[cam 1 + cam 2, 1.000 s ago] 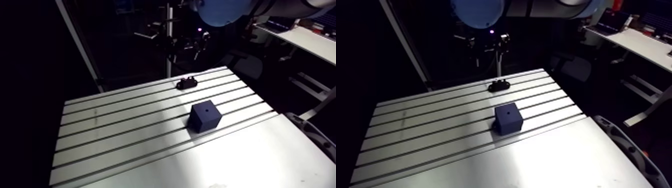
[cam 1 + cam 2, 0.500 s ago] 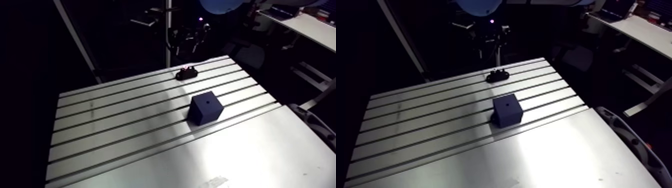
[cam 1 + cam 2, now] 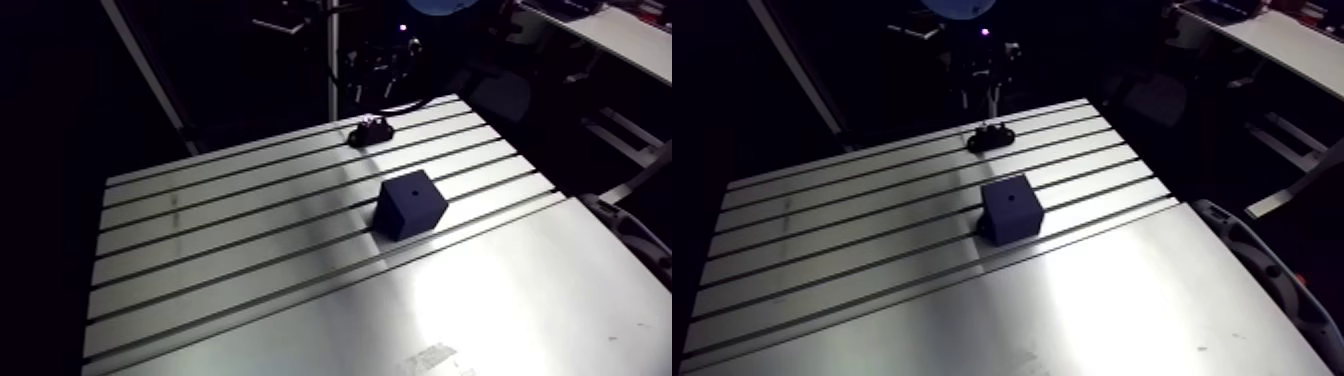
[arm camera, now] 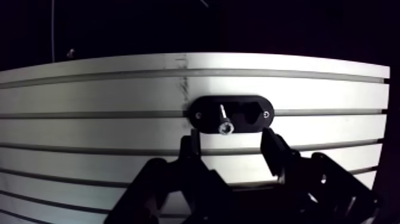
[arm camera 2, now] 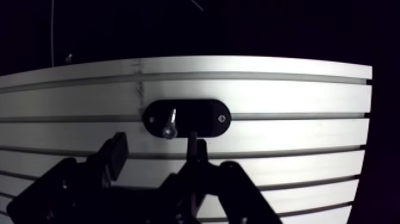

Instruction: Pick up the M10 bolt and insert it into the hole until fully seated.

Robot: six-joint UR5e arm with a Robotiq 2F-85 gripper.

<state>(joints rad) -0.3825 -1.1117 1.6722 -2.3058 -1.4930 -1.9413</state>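
A silver M10 bolt (image 4: 224,120) stands in a black oval holder (image 4: 253,113) near the table's far edge. My gripper (image 4: 231,142) hovers just above the holder, open. Its two dark fingers (image 4: 271,146) stand either side of the bolt without touching it, and nothing lies between them. In the arm view the holder (image 3: 370,130) is small, and the wrist hangs dark above it. A dark blue cube (image 3: 410,203) with a round hole in its top face sits mid-table, nearer than the holder.
The slotted aluminium table (image 3: 240,260) has long grooves running across it. A smooth plate (image 3: 480,310) covers its near part. The far edge lies just behind the holder, with dark room beyond.
The arm view has shifted as the arm moved. The wrist now sits lower and closer over the holder. The cube and the holder kept their places on the table.
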